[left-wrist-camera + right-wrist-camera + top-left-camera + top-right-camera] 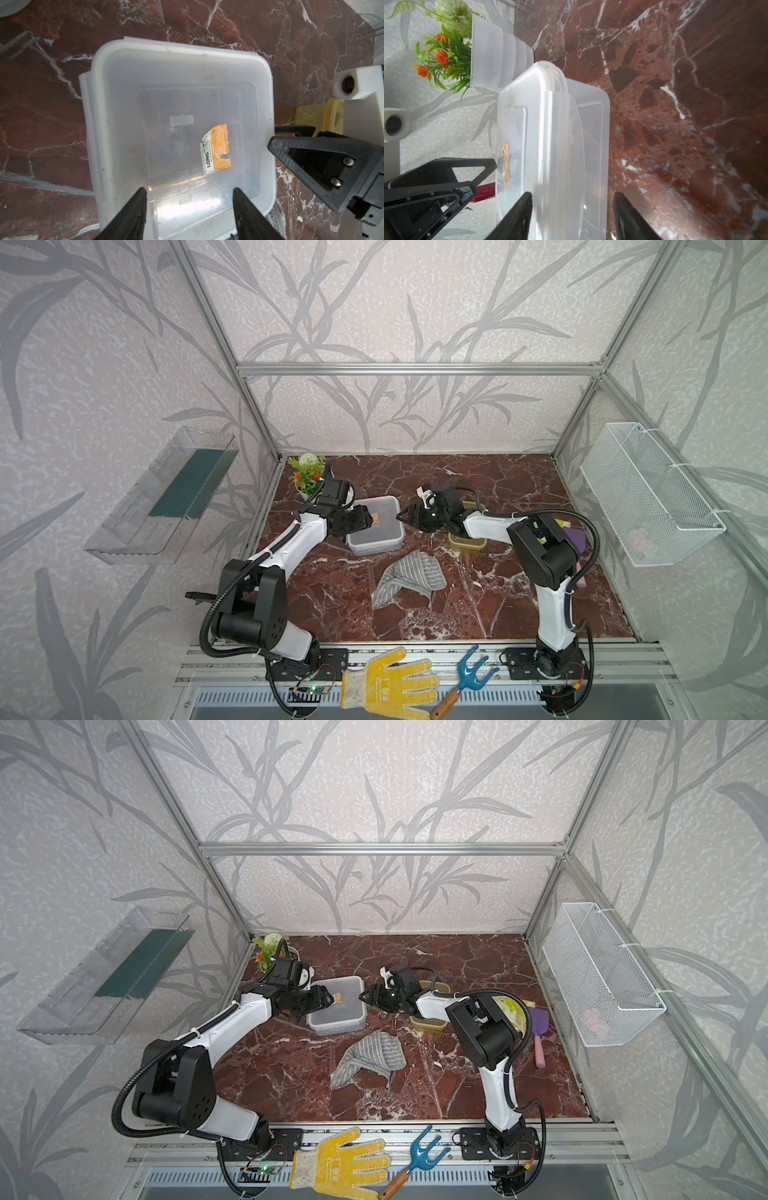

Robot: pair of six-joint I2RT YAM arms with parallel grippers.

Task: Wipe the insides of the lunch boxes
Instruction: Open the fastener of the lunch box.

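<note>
Greyish clear lunch box (376,531) sits mid-frame on the counter (478,605), lid (166,68) on; amber box (467,546) lies right of it, partly behind the arm. Jaws apart, the left claw (369,520) hovers over the lid; the right claw (400,517) straddles the lid's edge, likewise apart. Step judged: lid removal. Next: grip rim, peel upward.

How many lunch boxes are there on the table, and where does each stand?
2. The larger clear lunch box, lid on, stands behind the grey cloth. The smaller amber lunch box stands to its right, partly hidden under the right arm. I see no others.
</note>
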